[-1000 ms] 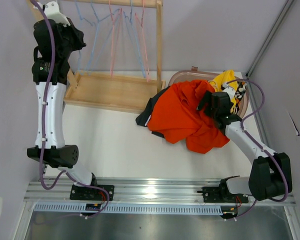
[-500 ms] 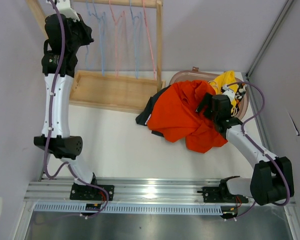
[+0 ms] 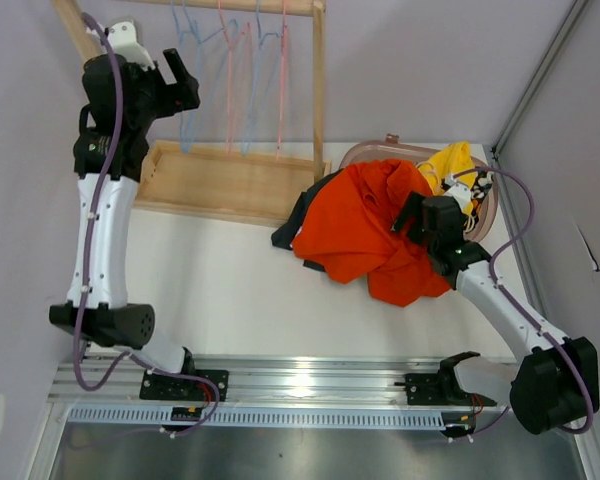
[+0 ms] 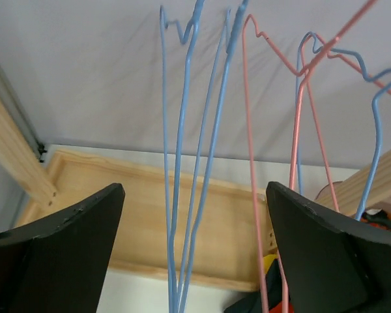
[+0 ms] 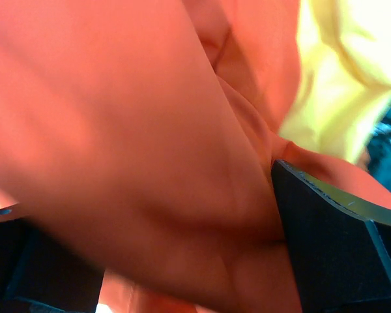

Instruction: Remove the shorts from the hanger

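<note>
My left gripper (image 3: 188, 82) (image 4: 195, 189) is up at the wooden rack, open, with nothing between its fingers. Bare blue hangers (image 4: 179, 195) (image 3: 190, 120) and pink hangers (image 4: 251, 163) (image 3: 225, 95) hang straight ahead of it. The orange-red shorts (image 3: 355, 225) (image 5: 150, 130) lie heaped on the table at the right, over black shorts (image 3: 298, 212). Yellow shorts (image 3: 450, 160) (image 5: 332, 85) lie behind them. My right gripper (image 3: 410, 212) (image 5: 182, 248) is open and pressed down on the orange-red shorts, whose cloth bulges between its fingers.
The rack's wooden base tray (image 3: 230, 180) (image 4: 137, 215) and upright post (image 3: 320, 80) stand at the back left. A pinkish basket (image 3: 365, 150) sits behind the heap of shorts. A metal rail (image 3: 540, 90) runs along the table's near edge.
My left gripper, shut and empty at the rack's left end before, has swung right towards the hangers and opened. The right arm has shifted slightly on the orange-red shorts.
</note>
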Robot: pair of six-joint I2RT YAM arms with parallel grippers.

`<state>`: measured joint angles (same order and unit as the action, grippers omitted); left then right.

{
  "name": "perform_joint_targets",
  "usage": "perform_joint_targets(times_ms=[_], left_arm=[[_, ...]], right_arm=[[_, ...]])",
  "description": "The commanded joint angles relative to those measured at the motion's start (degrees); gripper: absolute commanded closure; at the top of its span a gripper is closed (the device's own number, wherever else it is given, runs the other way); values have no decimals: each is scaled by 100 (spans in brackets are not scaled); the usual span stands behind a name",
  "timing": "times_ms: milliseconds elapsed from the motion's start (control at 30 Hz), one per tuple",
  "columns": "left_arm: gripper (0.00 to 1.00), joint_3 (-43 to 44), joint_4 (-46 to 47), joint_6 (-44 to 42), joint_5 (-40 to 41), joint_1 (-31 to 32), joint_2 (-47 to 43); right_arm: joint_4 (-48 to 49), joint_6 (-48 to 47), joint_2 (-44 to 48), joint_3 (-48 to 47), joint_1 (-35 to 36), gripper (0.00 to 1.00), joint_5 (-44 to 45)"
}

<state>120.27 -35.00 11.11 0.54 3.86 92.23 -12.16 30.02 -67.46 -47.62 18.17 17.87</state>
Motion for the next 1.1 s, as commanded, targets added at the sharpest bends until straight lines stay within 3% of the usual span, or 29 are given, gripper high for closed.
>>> perform_joint_targets(times_ms=[0, 67, 200, 367, 500, 633, 733, 1067], left_arm=[[1, -493, 153, -48, 227, 1, -1037], [1, -995, 134, -30, 350, 1, -1468], [1, -3098, 564, 136, 439, 1, -2874], [1, -4361, 732, 365, -27, 45, -4394], [1, -5353, 679, 444, -475, 115, -5283], [1, -5549, 433, 506, -405, 186, -6013], [1, -5400, 179, 471, -353, 291, -6252], [1, -5417, 55, 383, -264, 458, -6366]], right_arm=[[-496, 4, 321, -309, 11, 0, 410], [-883, 4, 461, -537, 11, 1, 507], [-1533, -14, 944, -810, 186, 1, 595], [-2122, -84, 1761, -1319, 608, 1, 666], [-2011, -347, 2621, -2074, 1029, 1, -244], [-1307, -471, 3247, -2374, 1215, 1, -2000], [-1235, -392, 3371, -2594, 1206, 1, -2716], [-1693, -163, 3634, -2569, 1197, 1, -2771]])
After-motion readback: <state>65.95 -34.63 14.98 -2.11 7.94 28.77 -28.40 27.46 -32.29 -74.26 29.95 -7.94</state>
